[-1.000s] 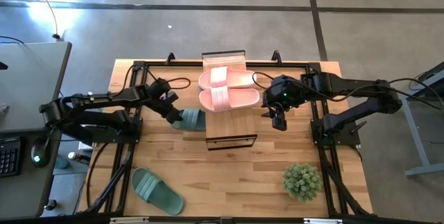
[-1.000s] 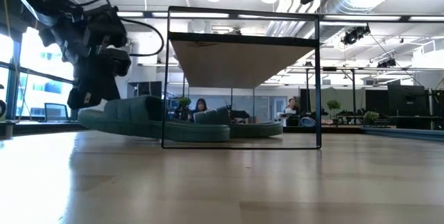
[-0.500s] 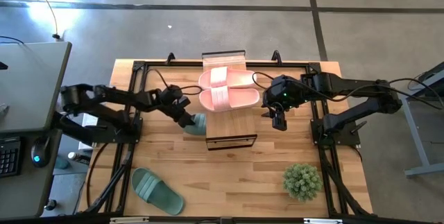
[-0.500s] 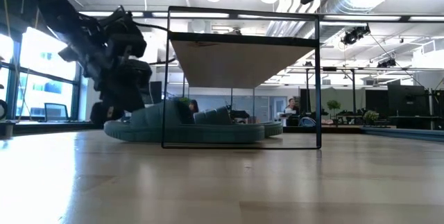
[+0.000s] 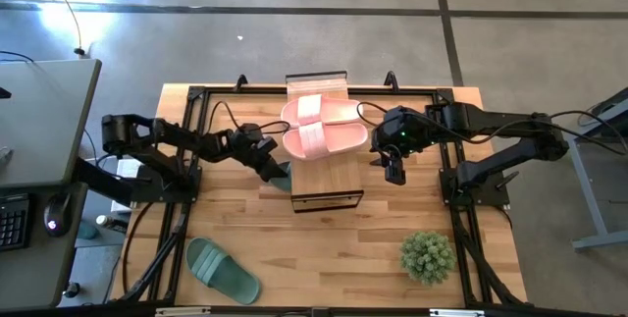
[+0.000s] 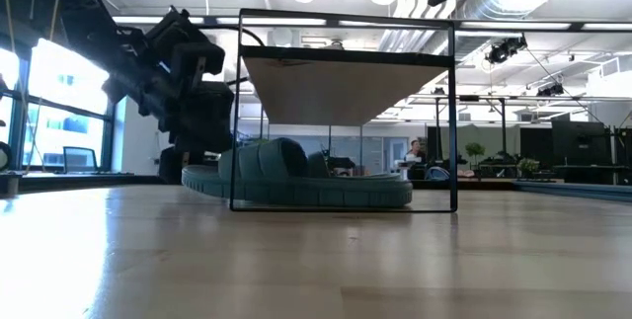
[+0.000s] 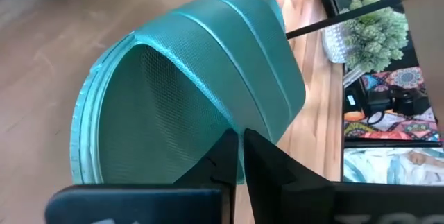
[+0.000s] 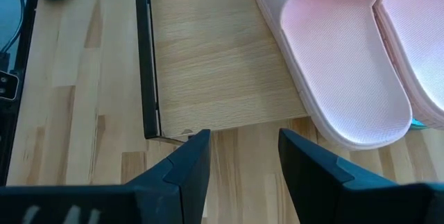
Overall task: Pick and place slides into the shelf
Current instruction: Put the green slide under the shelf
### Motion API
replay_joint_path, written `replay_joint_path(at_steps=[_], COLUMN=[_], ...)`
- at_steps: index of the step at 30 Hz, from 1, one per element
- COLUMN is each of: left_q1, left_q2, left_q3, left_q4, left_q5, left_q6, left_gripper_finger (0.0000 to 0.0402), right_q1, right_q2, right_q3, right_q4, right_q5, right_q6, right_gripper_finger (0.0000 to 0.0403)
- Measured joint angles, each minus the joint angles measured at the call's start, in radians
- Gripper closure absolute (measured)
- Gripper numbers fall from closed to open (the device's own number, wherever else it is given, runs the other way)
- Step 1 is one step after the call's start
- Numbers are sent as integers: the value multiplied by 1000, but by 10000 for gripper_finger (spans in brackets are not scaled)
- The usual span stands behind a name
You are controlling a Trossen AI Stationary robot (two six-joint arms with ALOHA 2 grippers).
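At centre frame, the left gripper [image 5: 272, 169] pinches the ribbed rubber strap of a sage-green slide [image 6: 296, 176] lying under the shelf [image 5: 329, 178], whose plank top carries two pink slides [image 5: 322, 126], while the right gripper [image 5: 394, 172] hovers empty, fingers apart.

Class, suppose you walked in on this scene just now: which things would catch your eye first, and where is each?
The two pink slides side by side on top of the shelf at the table's middle stand out first. Next, the left claw, shut on a green slide that sits under the shelf. A second green slide lies alone near the front left corner, and a plant at front right.
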State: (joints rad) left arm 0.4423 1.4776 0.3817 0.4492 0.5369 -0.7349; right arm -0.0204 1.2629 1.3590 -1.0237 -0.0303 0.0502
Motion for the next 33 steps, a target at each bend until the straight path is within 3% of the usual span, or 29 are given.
replay_joint_path(at_steps=[7,14,18,24,27,33], left_q1=[2,3,3,3,3,-15], left_q2=[0,-2,-27,-89,-111,-107], left_q3=[0,0,0,0,0,0], left_q4=[-17,4,1,-8,-6,-43], left_q5=[-24,-41,-45,-60,-63,-84], left_q6=[36,83,110,126,126,127], left_gripper_finger=[389,389,389,389,389,389], right_q1=[0,-1,-14,-26,-26,-25], right_q2=[0,-21,-82,-234,-346,-580], right_q3=[0,0,0,-20,-133,-585], right_q4=[0,-58,-66,-53,-14,296], right_q5=[1,97,56,85,78,-40], right_q6=[2,21,49,111,178,418], right_gripper_finger=[243,243,243,258,294,392])
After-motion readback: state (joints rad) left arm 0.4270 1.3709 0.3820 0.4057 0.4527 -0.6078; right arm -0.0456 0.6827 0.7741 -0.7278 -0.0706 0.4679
